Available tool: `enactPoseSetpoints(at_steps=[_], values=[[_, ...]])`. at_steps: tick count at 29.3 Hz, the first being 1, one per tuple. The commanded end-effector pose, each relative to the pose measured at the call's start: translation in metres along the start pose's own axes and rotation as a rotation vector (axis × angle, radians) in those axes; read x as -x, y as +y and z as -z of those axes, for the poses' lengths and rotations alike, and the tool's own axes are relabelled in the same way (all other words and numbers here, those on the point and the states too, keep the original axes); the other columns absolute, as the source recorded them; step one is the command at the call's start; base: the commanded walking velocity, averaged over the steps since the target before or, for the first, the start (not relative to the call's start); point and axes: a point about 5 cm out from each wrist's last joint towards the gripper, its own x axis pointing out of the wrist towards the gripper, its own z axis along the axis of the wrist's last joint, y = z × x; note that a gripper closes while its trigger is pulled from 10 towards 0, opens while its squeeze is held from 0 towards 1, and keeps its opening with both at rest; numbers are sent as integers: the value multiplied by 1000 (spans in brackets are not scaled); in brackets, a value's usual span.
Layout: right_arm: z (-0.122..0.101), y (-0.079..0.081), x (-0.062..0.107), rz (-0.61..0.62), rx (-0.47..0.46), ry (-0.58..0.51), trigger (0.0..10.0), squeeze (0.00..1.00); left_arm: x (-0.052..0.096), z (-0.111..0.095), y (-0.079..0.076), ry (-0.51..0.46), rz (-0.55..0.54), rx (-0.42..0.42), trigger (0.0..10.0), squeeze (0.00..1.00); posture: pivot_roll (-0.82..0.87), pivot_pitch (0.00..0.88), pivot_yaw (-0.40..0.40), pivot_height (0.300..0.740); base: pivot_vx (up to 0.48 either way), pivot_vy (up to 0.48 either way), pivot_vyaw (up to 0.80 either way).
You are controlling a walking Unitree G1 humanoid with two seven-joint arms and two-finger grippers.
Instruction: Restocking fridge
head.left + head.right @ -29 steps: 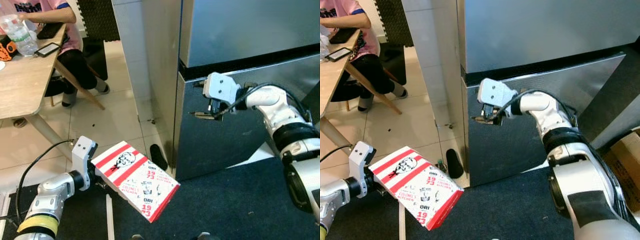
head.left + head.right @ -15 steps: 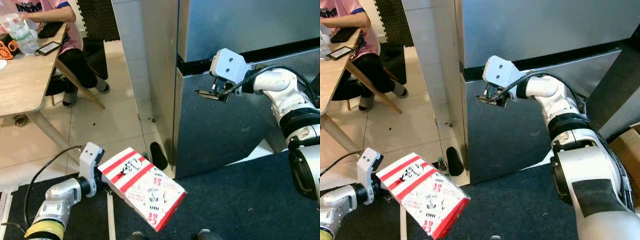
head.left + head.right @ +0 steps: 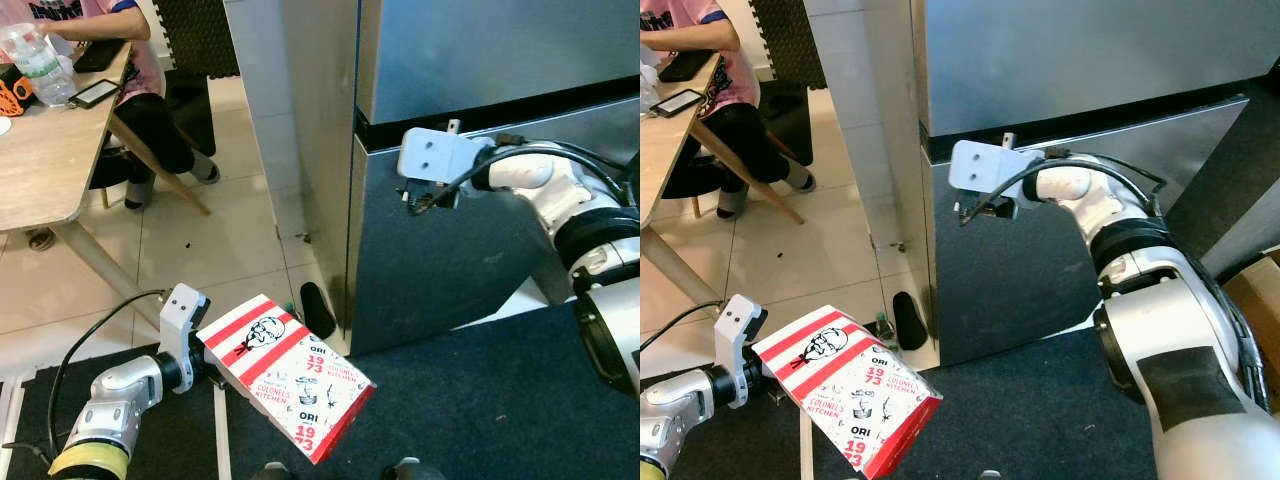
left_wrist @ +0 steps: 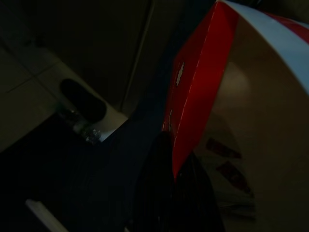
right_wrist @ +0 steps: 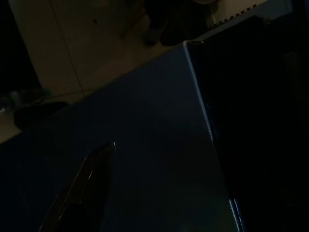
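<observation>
Red-white striped box (image 3: 285, 375) tilted, low, near closed fridge (image 3: 470, 150).

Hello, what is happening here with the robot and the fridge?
The robot stands before a closed fridge. Its left gripper holds a red and white food box low over the dark mat. Its right gripper is raised at the upper edge of the lower door, near the seam between the doors. A person sits at a wooden table to the left.
</observation>
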Motion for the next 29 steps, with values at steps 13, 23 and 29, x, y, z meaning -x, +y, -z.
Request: enactPoseSetpoints(at_steps=[13,23,29], values=[[-16,13,-6,-326,148,26,10000,0,0,4,-12,-14,28,21,10000,0,3,199,-2,740,0,0,0],[-30,9,2,-514,141,-45,10000,0,0,-1,-15,-32,27,12,10000,0,4,200,-9,740,0,0,0],[-33,6,10,-604,82,-119,10000,0,0,-3,-15,-35,26,12,10000,0,1,191,-7,740,0,0,0]])
